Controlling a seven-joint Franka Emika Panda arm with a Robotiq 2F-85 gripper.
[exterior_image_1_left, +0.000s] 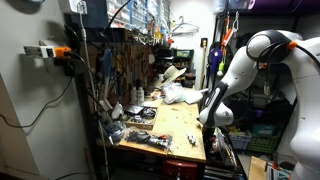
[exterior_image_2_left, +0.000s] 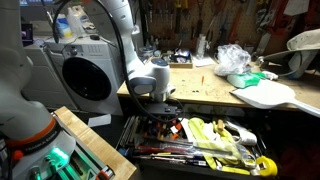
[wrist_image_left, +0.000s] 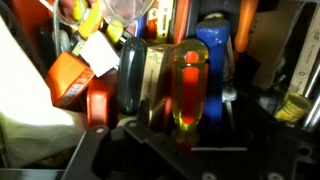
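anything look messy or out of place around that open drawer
Yes. The open drawer under the bench is a jumble: yellow-handled tools lie piled across one another, not in rows. In the wrist view, screwdriver handles are crammed side by side just ahead of the pincer. A crumpled plastic bag sits on top.
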